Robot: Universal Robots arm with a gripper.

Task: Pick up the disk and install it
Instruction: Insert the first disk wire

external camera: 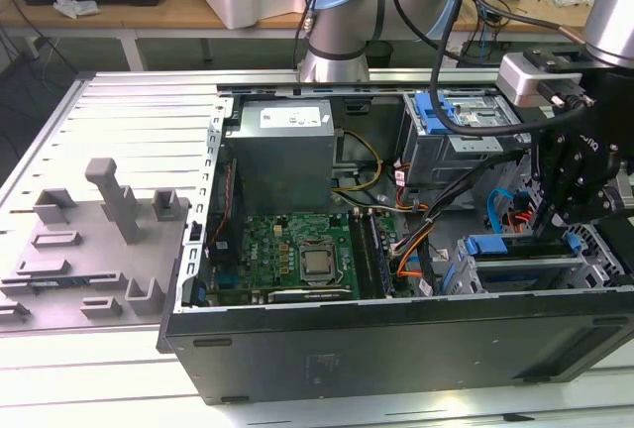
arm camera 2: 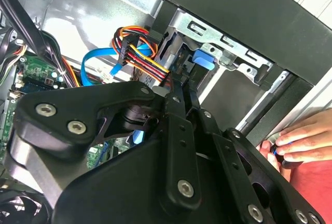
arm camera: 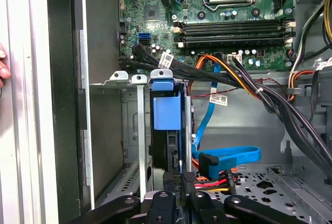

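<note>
Disk (arm camera: 167, 111) standing on edge in the drive cage (arm camera: 106, 146), gripper (arm camera: 176, 195) closed on its rear edge.
Best pressed straight along the cage rails, clear of the blue data cable (arm camera: 233, 157).

1. We see the black gripper (external camera: 551, 218) at about three o'clock in the exterior view, pointing downward.
2. Its fingers (arm camera: 176, 185) stand narrowly together.
3. A person's hand (arm camera 2: 303, 140) sits at about four o'clock in the second wrist view.
</note>
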